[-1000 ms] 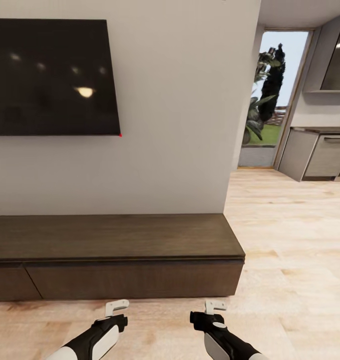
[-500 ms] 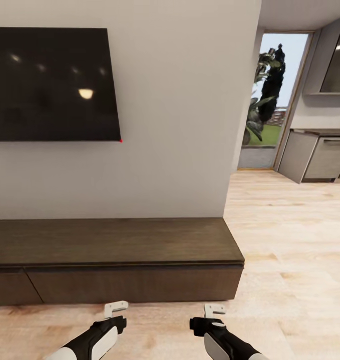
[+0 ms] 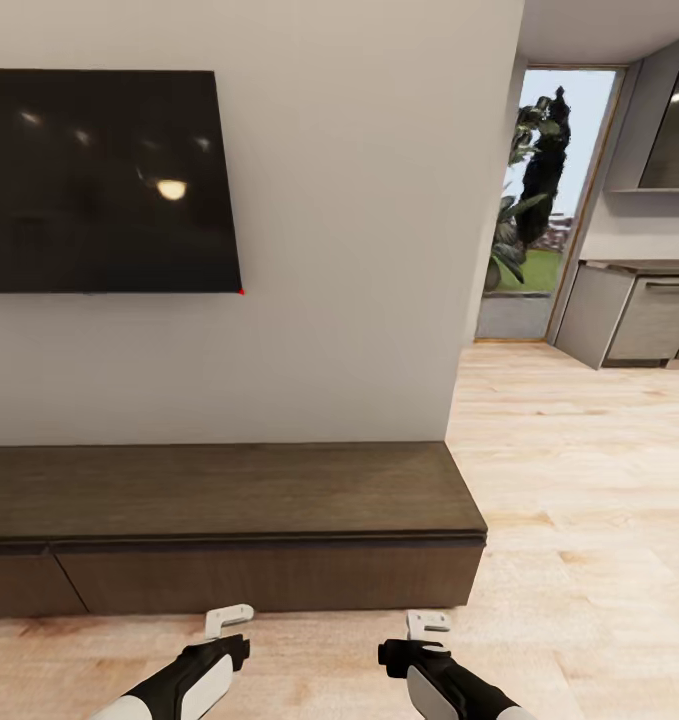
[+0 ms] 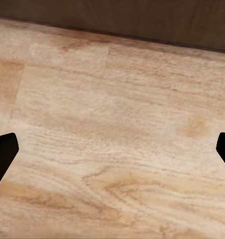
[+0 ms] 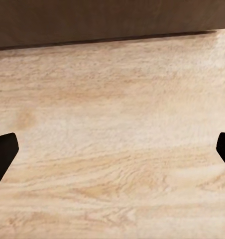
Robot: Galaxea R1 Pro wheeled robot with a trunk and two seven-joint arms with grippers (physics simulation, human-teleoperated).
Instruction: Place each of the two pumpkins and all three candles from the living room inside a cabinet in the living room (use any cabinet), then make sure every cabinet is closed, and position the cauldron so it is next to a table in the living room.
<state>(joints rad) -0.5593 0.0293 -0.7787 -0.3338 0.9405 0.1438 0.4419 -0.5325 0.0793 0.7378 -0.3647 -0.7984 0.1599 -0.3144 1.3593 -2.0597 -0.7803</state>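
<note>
Camera tilted downward, closed cabinet (image 3: 229, 520) under TV (image 3: 104, 180), both grippers seemingly spread wide, empty.

Bare floor (image 3: 579, 480) lies open rightward; the cabinet (image 3: 229, 575) blocks ahead.

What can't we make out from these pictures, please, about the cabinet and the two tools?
- Cabinet: its left end is cut off by the head view's edge; closed fronts hide the inside.
- Left tool, right tool: too small in the head view to judge the gap; in the wrist views only dark fingertips show at the edges.
</note>
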